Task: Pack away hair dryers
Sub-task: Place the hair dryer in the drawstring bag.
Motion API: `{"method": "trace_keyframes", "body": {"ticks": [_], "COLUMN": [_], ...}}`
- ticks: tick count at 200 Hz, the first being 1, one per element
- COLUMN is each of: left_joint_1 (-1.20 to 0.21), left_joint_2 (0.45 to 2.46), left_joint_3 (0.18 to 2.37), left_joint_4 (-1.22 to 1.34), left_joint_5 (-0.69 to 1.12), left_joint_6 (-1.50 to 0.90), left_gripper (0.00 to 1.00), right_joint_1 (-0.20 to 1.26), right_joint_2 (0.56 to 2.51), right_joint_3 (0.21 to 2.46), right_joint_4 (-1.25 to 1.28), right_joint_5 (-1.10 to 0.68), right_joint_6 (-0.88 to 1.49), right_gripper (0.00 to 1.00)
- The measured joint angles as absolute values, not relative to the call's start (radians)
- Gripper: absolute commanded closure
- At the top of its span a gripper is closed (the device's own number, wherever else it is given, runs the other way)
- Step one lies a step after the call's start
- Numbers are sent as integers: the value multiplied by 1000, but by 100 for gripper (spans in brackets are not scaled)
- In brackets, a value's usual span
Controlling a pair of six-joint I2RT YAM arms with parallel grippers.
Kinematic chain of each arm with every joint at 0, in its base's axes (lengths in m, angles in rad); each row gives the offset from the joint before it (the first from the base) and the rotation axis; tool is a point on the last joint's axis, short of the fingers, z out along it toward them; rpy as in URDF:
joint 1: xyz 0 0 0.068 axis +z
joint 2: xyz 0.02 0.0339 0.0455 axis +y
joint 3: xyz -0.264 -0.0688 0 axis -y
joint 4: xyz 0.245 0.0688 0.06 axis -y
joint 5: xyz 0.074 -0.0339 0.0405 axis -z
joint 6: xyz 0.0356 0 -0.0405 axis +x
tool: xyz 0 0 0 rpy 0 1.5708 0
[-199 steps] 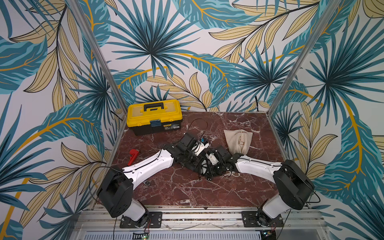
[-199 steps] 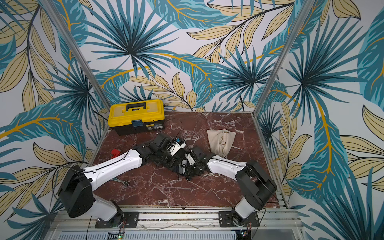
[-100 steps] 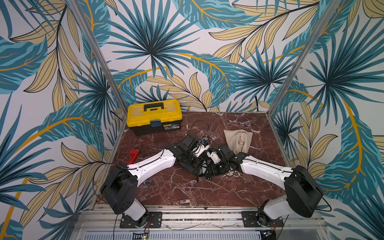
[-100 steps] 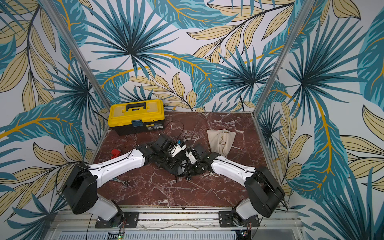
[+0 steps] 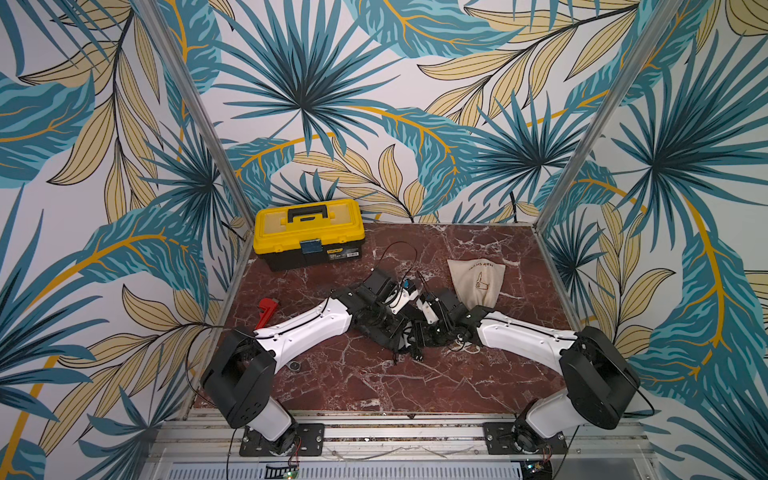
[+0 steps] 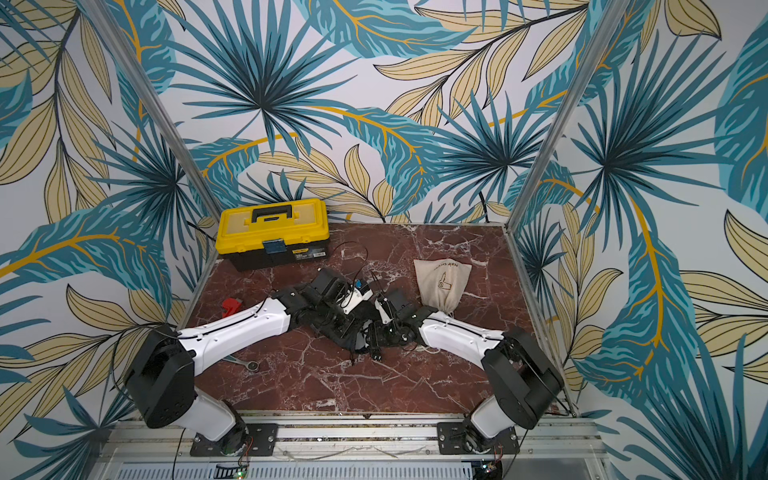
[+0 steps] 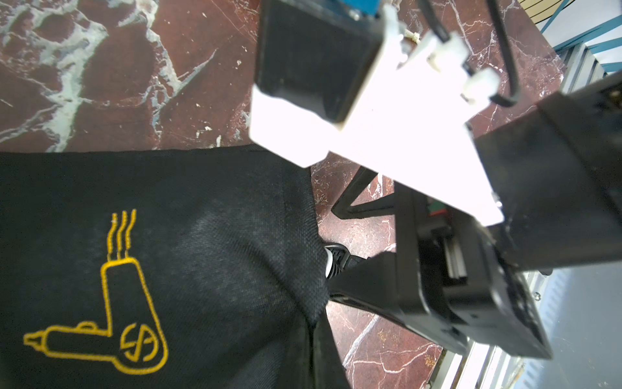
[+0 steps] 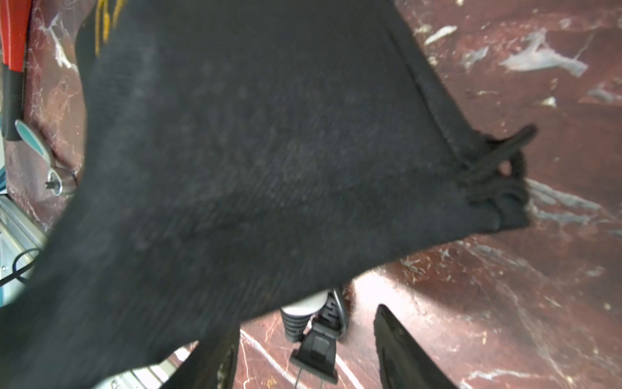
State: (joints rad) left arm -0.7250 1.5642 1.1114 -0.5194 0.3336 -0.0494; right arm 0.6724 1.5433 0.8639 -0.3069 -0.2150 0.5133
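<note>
Packing looks half done: white plastic hair dryer (image 8: 303,306) lies mostly inside black fabric pouch (image 7: 202,252) in the middle of the red marble table (image 5: 415,386), cord end untucked. My left gripper (image 5: 392,332) pinches the pouch; right gripper (image 7: 335,252) stands spread.

On the worktop (image 5: 374,386), the toolbox (image 5: 307,232) stood well behind the left tool (image 5: 390,332), with the wrench (image 5: 264,311) far to its left. The dryer pouch (image 7: 168,252) was between both tools, with a hair dryer (image 8: 299,311) inside and its end toward the right tool (image 8: 308,325). The second pouch (image 5: 476,282) lay just behind that tool.
</note>
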Motion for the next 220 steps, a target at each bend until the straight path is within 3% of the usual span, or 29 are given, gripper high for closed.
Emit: {"method": "trace_keyframes", "body": {"ticks": [41,96,131,166,220], "left_joint_1": [-725,-725,-725,-725,-725], "left_joint_2": [1571,1573,1579,1579,1583], "left_joint_3": [1111,1111,1111,1111,1111], "left_joint_4": [-520,-519,-519,-519,-519], "left_joint_5": [334,333,333,333,332], "left_joint_6": [-50,-52,-52,-54,-57], "left_gripper": [95,95,95,95,95], "right_joint_1": [673,677,683,683,684], "right_joint_2": [1590,1623,1631,1665,1673], "right_joint_3": [864,864,865,868,871], "right_joint_4": [-287,-254,-238,-210,-184], "right_joint_5": [-214,-229,-242,-258,-269], "right_joint_6": [524,543,550,562,582], "right_gripper": [38,54,43,43,64]}}
